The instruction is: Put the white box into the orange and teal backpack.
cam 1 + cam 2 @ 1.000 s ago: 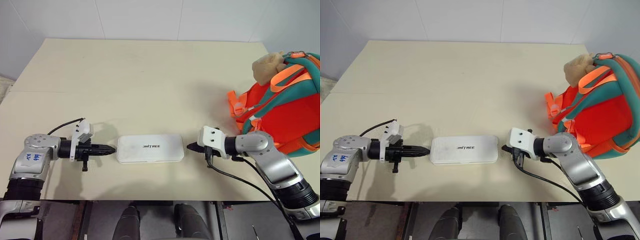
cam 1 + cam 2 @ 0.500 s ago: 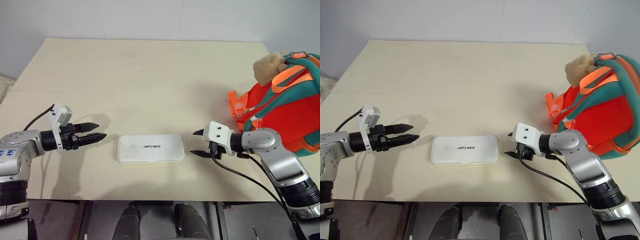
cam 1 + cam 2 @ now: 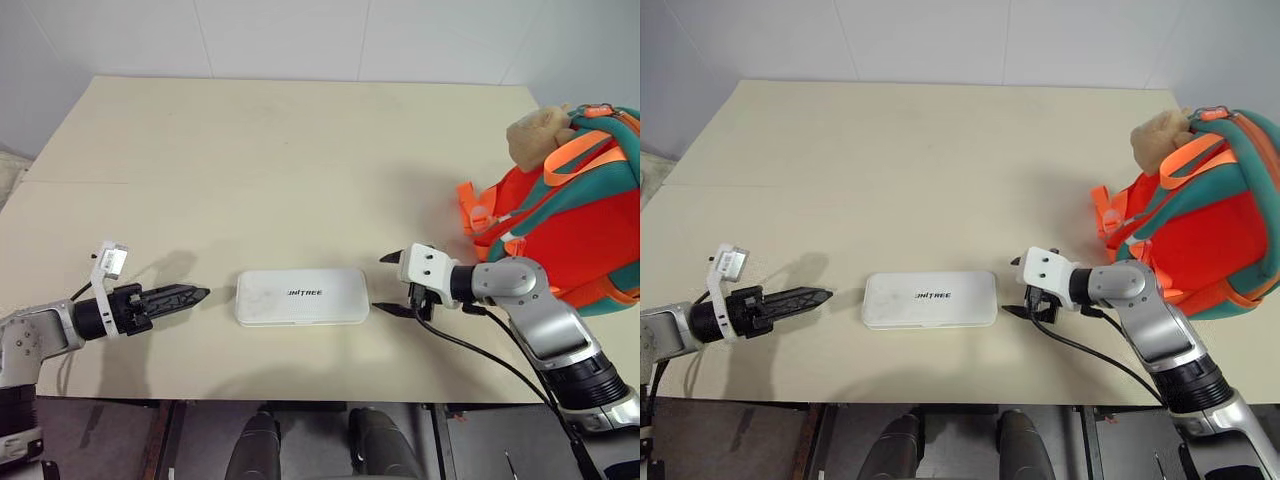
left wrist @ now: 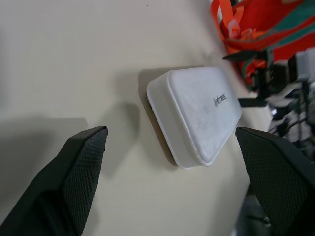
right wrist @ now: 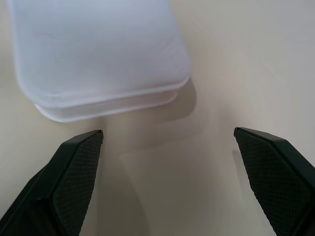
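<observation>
Currently the white box [image 3: 301,296] lies flat on the worktop [image 3: 280,160] between the 2 open tools, left tool [image 3: 190,294] and right tool [image 3: 388,284], so a squeeze from both ends could skid it sideways, well short of the orange and teal backpack [image 3: 565,225]

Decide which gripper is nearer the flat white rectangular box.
Right. The right gripper sits just off the flat white rectangular box's right end; the left gripper waits farther off its left.

White box [image 3: 301,297], orange-teal backpack [image 3: 570,225]
</observation>
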Controlling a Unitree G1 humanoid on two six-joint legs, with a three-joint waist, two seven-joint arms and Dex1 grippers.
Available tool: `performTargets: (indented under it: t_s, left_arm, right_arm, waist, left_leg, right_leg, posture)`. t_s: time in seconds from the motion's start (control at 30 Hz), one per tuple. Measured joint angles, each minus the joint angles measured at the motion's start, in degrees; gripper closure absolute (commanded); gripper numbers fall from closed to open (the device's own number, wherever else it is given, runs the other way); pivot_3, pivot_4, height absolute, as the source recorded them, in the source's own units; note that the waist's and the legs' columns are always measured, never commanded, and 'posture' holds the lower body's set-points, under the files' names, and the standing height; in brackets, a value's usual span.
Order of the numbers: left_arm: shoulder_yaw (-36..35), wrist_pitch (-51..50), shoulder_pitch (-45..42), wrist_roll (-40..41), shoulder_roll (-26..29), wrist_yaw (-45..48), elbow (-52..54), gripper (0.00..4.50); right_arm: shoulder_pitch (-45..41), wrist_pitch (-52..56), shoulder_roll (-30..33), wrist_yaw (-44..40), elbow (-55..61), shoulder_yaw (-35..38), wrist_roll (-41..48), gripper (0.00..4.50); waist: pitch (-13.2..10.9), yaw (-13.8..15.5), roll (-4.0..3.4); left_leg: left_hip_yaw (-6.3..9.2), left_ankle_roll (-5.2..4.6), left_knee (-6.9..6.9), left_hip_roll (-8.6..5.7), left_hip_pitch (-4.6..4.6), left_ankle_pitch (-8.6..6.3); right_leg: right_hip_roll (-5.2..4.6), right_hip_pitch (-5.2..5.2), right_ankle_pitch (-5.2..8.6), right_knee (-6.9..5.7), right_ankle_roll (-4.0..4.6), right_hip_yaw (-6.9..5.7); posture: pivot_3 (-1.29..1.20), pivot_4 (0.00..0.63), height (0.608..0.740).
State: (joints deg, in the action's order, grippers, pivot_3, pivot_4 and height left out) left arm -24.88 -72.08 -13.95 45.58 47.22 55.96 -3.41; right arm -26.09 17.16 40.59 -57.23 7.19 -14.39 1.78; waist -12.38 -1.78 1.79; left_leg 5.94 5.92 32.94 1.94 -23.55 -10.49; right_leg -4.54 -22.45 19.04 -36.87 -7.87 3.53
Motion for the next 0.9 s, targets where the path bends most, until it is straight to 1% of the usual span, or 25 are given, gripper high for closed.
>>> performTargets:
  t_s: [0.13, 0.37, 0.67, 0.9]
  left_arm:
    - [0.3, -2.7, -1.4, 1.5, -1.0, -1.4, -2.1, 0.03]
    - [3.5, -5.4, -3.4, 2.4, -2.1, -1.5, -4.3, 0.03]
    - [8.4, -5.4, -9.0, 2.4, -3.3, 0.1, -10.6, 0.03]
    - [14.1, -4.0, -12.4, 1.7, -3.6, 3.2, -13.2, 0.03]
  right_arm:
    - [-2.2, -3.7, -1.2, 0.0, -3.0, -1.3, -1.7, 0.0]
    - [-3.9, -5.4, -3.3, 0.1, -5.3, -1.5, -3.0, 0.0]
    - [-4.3, -7.1, -4.0, 0.1, -6.4, -1.6, -3.7, 0.0]
    - [-4.3, -7.3, -4.1, 0.0, -6.5, -1.5, -3.8, 0.0]
  waist:
    - [0.0, -0.2, 0.0]
    - [0.0, -0.2, 0.01]
    - [0.0, -0.1, 0.01]
    - [0.0, -0.1, 0.01]
  left_leg:
    - [-0.02, 0.01, 0.0, 0.0, 0.06, 0.0]
    - [-0.02, 0.02, 0.0, 0.0, 0.08, 0.01]
    - [-0.03, 0.03, 0.0, 0.0, 0.1, 0.02]
    - [-0.03, 0.04, 0.0, -0.01, 0.1, 0.02]
  right_leg:
    - [0.0, 0.03, -0.01, -0.01, 0.01, 0.01]
    - [0.0, 0.04, -0.02, -0.02, 0.0, 0.01]
    - [0.01, 0.06, -0.03, -0.03, -0.01, 0.01]
    - [0.0, 0.06, -0.03, -0.03, -0.01, 0.01]
  posture:
    - [0.0, 0.15, 0.74]
    - [0.0, 0.15, 0.74]
    - [0.0, 0.15, 0.74]
    - [0.0, 0.15, 0.74]
